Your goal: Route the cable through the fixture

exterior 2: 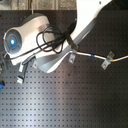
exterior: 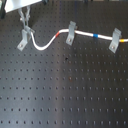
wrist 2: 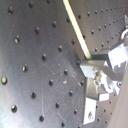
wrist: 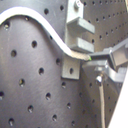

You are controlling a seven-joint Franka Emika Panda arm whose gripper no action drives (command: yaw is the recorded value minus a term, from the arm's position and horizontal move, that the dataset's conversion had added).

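White Panda arm (exterior 2: 85, 25) reaches down from the top of the first exterior view, its slim metal gripper (exterior: 24, 22) pointing down at the leftmost grey metal clip fixture (exterior: 25, 39). Fingers pinched together partway along the white cable (exterior: 47, 42), clearest in the first wrist view (wrist: 89, 58). Cable loops right from there through the middle grey clip (exterior: 70, 33) and the right grey clip (exterior: 115, 40), lying on the black perforated breadboard table (exterior: 65, 85)
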